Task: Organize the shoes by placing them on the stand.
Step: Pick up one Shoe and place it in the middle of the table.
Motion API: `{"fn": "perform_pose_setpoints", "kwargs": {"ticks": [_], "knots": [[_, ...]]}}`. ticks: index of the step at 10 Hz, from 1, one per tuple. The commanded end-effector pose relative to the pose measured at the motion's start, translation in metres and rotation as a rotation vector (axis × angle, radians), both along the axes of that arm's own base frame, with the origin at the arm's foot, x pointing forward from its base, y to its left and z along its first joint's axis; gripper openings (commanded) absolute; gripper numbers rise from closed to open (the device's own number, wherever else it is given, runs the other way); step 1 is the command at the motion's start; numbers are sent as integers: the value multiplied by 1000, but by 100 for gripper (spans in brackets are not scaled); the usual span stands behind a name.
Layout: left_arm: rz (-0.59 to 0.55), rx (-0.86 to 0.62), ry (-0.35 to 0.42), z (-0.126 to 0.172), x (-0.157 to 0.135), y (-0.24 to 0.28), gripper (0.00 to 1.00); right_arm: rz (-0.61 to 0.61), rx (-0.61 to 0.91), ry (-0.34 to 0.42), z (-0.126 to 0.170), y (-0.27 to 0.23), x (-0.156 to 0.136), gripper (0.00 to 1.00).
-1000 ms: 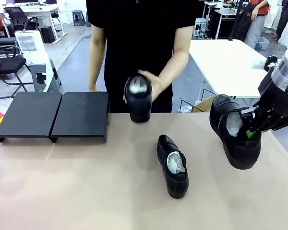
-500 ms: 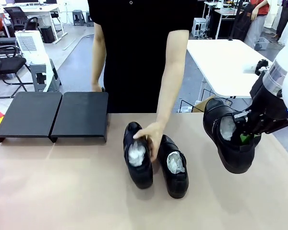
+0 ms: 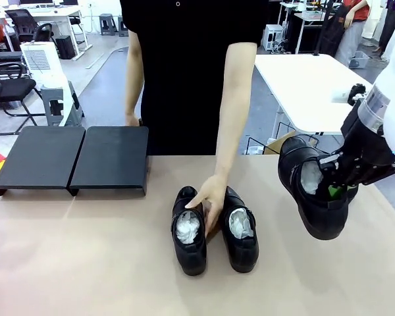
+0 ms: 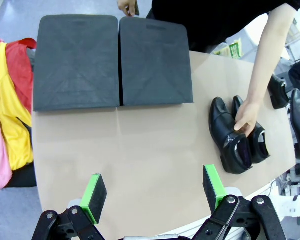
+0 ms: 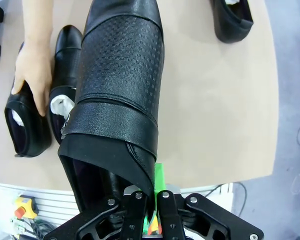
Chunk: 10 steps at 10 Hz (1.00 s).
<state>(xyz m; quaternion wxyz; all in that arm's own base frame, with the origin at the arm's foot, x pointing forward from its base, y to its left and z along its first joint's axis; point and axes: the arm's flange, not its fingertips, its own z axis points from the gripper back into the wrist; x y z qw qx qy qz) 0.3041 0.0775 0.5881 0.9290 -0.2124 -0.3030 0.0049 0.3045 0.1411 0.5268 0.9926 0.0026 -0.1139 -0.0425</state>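
Two glossy black shoes lie side by side at mid-table, one (image 3: 189,232) under the person's hand (image 3: 209,196), the other (image 3: 241,232) just right of it; both (image 4: 229,136) (image 4: 257,140) show white paper inside. At the right, my right gripper (image 3: 337,189) is shut on the heel rim of a third shoe (image 3: 314,197) (image 5: 121,75), held tilted above the table. Another shoe (image 5: 233,21) lies on the table beyond it. The black stand (image 3: 76,158) (image 4: 115,60) sits bare at the far left. High over the table's near edge, my left gripper (image 4: 154,187) is open with nothing between its fingers.
Red, yellow and pink cloth (image 4: 10,105) hangs off the table's left side beside the stand. The person stands at the far edge, their other hand (image 3: 131,120) behind the stand. A white table (image 3: 309,85) and a grey stool (image 3: 56,99) stand beyond. Bare tabletop (image 3: 85,263) lies in front of the stand.
The person brought a shoe down from the air onto the table and slid it beside the other one. My right gripper has drifted slightly left with its shoe.
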Motion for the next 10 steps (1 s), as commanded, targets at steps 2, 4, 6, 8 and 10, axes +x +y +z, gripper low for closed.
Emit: {"fn": "perform_pose_setpoints", "kwargs": {"ticks": [2,4,6,8,10], "knots": [[-15,-6,-5,1,0,1,100,-11,25,-4,6,6,2,0],[-15,-6,-5,1,0,1,100,-11,29,0,6,6,2,0],[-15,-6,-5,1,0,1,100,-12,36,-1,7,6,1,0],[-15,-6,-5,1,0,1,100,-9,53,0,8,5,-2,0],[-15,-6,-5,1,0,1,100,-11,60,-1,10,4,-4,0]]}}
